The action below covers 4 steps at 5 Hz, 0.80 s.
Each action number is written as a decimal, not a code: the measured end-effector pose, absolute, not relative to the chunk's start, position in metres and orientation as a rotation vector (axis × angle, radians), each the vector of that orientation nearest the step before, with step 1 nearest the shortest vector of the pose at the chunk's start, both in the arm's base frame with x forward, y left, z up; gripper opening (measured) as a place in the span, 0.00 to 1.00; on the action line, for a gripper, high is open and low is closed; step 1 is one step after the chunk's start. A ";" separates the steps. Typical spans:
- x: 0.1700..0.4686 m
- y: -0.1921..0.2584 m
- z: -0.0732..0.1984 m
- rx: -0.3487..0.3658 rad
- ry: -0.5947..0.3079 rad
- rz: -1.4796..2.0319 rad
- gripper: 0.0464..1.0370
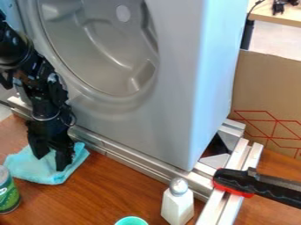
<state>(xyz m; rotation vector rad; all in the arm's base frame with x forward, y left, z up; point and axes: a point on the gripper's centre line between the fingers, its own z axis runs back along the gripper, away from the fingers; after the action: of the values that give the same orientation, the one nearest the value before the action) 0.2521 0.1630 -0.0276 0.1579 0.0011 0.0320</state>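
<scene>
The black gripper [51,163] is hanging down at the left of the camera view, its arm coming in from the upper left; its two fingers [62,159] are standing apart, one ahead of the other, and are pointing down over a light blue cloth [53,177]; whether the tips are touching the fabric or hovering just above it, I cannot tell. The cloth is lying rumpled on the brown wooden table [111,189], spreading out around and below the fingers; just beside its lower left edge a green can [8,195] with a pale upper rim is standing, partly cut off by the view's edge. Behind the gripper a large grey panel [176,88] with a round, recessed middle is rising; along its foot a silver metal rail [126,159] is running slantwise across the table. Near that rail, to the right of the cloth and well apart from it, a white bottle [178,206] with a rounded grey top is standing upright; a teal cup [131,221] is showing at the bottom edge, to the bottle's left. Further right, a black and red clamp [258,184] is lying across more metal bars [220,210]; behind them cardboard [267,88] with red lines is standing.
</scene>
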 end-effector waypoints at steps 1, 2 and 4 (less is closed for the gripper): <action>0.262 0.178 -0.025 0.220 -0.002 0.041 0.96; 0.257 0.191 -0.022 0.262 0.017 0.073 0.96; 0.239 0.223 -0.022 0.286 0.098 0.143 0.96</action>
<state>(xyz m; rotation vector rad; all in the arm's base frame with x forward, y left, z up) 0.2386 0.2227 -0.0217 0.2861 0.0982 0.1434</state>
